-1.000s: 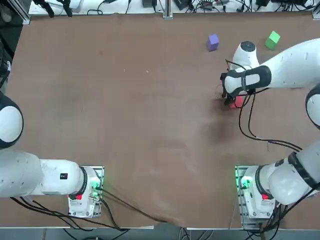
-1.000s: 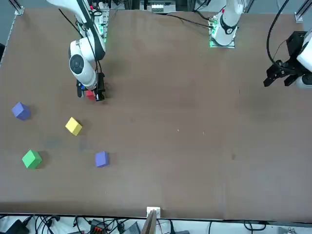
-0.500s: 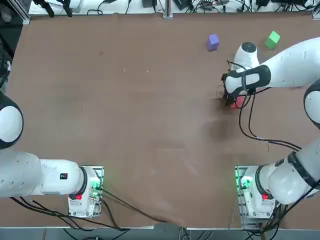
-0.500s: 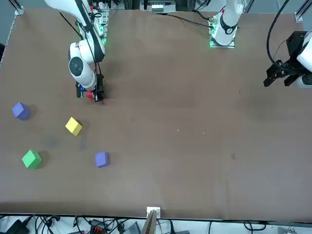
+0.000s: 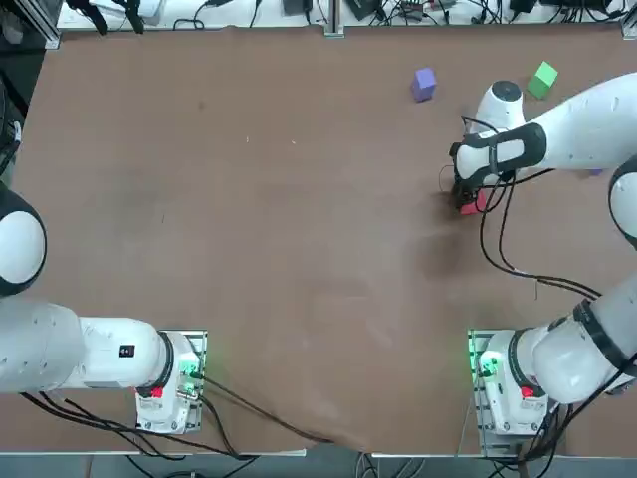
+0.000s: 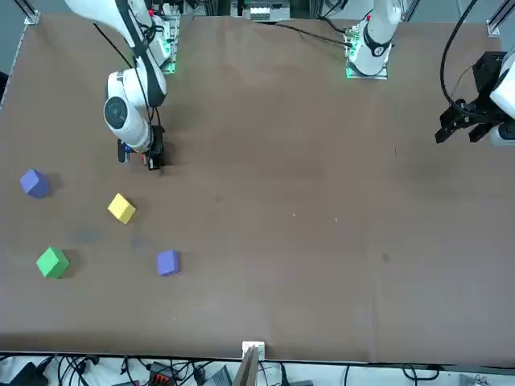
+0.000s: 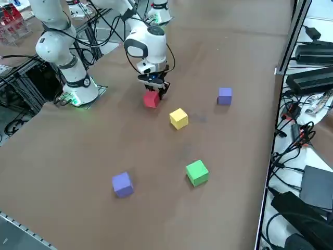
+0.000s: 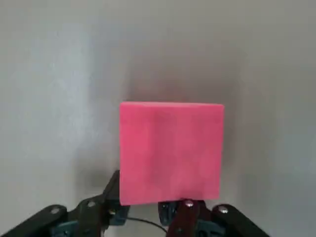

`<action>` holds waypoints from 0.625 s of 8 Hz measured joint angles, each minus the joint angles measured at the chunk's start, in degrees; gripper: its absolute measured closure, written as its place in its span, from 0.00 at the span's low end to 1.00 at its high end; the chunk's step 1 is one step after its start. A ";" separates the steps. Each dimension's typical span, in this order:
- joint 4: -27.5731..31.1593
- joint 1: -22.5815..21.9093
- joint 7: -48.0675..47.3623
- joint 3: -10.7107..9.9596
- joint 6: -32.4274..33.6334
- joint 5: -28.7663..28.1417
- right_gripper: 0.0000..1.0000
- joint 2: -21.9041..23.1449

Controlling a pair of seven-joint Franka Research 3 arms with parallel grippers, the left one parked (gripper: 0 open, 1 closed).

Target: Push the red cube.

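The red cube (image 7: 151,98) lies on the brown table (image 5: 299,199) in its far right part, small and matte. My right gripper (image 7: 158,89) hangs low right beside it, fingertips down at the table. In the wrist view the red cube (image 8: 170,152) fills the middle, and the fingers (image 8: 112,193) stand close together against its near face, much narrower than the cube, with nothing between them. From above, the right gripper (image 5: 466,192) sits under the white wrist, and only a part of the red cube (image 5: 479,203) peeks out. In the front view the arm hides nearly all of the cube.
A yellow cube (image 7: 178,118) lies close beyond the red one. Farther out are a green cube (image 7: 197,172) and two purple cubes (image 7: 225,96) (image 7: 122,184). The table's right edge and cables run past them.
The right gripper has shifted a little toward the robot's right, and its fingers have drawn closer together. The red cube has barely moved.
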State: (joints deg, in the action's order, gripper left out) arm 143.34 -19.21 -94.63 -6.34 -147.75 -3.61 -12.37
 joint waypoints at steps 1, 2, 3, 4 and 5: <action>-0.01 1.25 0.45 -0.02 0.03 0.00 0.68 0.01; 0.00 2.64 1.38 -0.03 0.12 0.00 0.71 0.01; 0.01 4.06 2.67 -0.07 0.28 0.00 0.71 -0.02; 0.01 5.61 4.10 -0.11 0.34 0.00 0.71 -0.02; 0.01 7.13 5.72 -0.15 0.35 0.00 0.70 -0.02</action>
State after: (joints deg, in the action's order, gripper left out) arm 143.35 -12.08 -88.92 -6.49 -147.40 -3.61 -12.39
